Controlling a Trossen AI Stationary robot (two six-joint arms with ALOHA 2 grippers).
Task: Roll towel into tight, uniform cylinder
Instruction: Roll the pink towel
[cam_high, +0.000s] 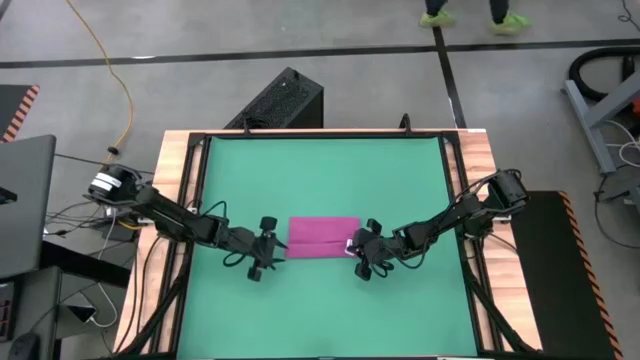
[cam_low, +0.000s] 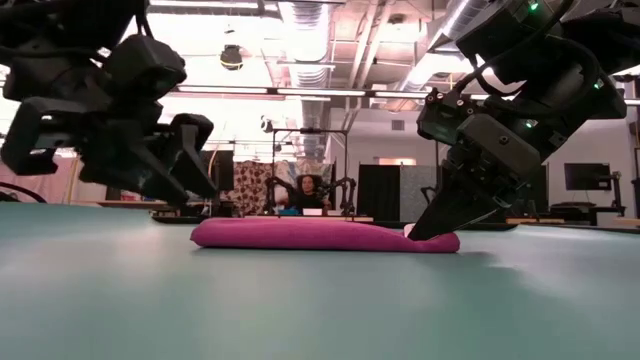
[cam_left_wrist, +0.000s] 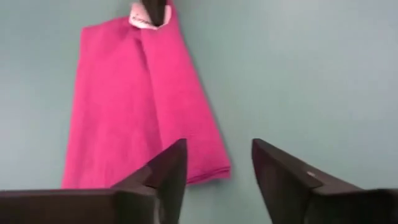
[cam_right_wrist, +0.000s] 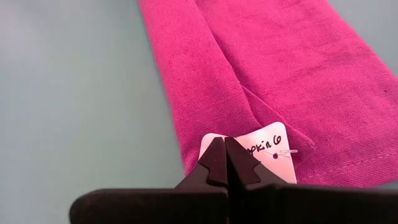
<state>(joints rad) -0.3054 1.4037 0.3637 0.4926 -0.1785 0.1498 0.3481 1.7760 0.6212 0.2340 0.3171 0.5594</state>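
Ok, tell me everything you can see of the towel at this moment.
The towel is a magenta-pink soft cloth, folded flat into a low band rather than a tight roll, lying on the green mat. A fold line runs along it. A small white tag with handwriting sits at one end, where the right gripper, jaws shut, presses on it. The left gripper, jaws open, is just off the other end, not touching.

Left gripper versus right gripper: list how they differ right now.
The left gripper has its fingers spread open; the right gripper has its fingers shut.
The left gripper holds nothing and sits just off one end of the towel; the right gripper's tips press on the white tag at the towel's other end.
Both are low over the green mat, facing each other across the folded towel.
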